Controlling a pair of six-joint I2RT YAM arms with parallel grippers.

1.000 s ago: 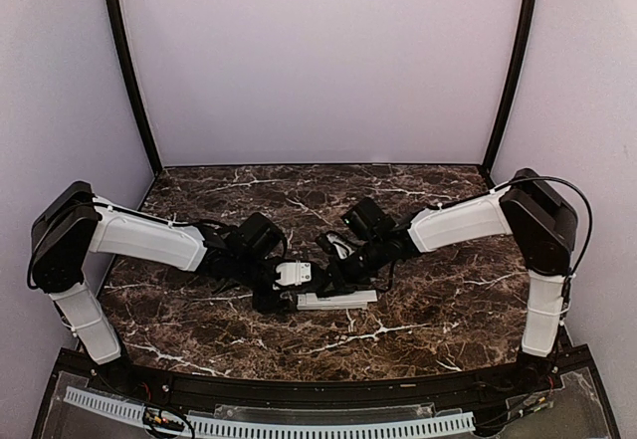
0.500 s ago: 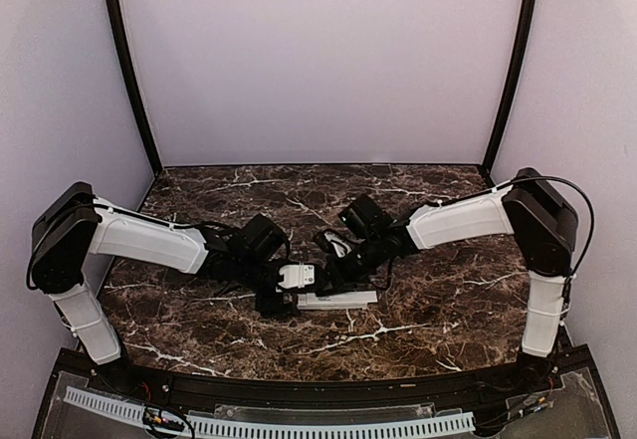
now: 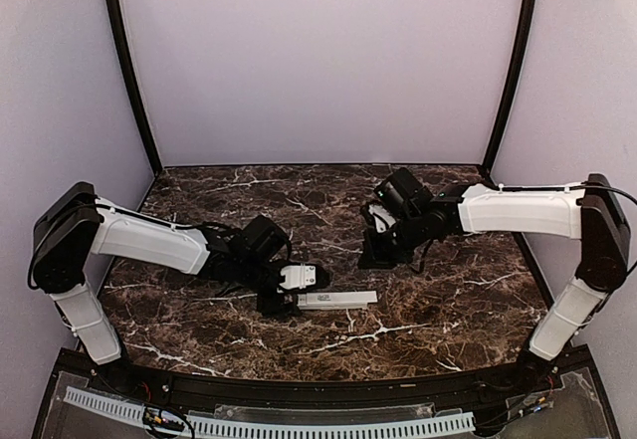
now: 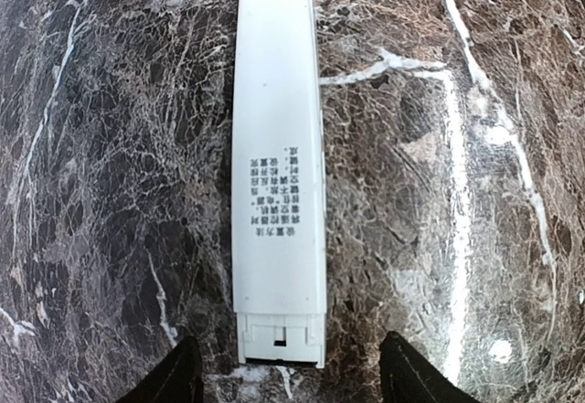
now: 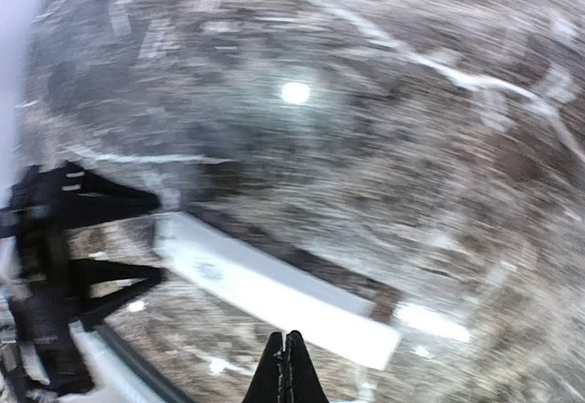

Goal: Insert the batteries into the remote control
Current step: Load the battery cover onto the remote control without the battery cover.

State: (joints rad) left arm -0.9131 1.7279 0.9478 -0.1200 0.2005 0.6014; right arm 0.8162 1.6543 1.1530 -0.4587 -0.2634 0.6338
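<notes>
Top view: the remote is shown lying flat on the marble table, near the front centre, with its long axis running left to right. The left gripper is positioned at the remote's left end, low over the table. The right gripper is held farther back and to the right, well apart from the remote.

Left wrist view: the remote is seen lengthwise, running away from the camera. A block of small print is carried on its white upper face, and a stepped, notched edge is seen at its near end. That end is placed between the two fingertips of the left gripper. The jaws are spread wide apart, one on each side, and a strip of bare marble is visible between each fingertip and the remote, so nothing is gripped.

Right wrist view (blurred): the fingers of the right gripper are pressed together, tip to tip, with nothing between them. The remote is seen below them as a white bar set slantwise on the marble. The dark fingers of the left gripper are seen at its left end.
</notes>
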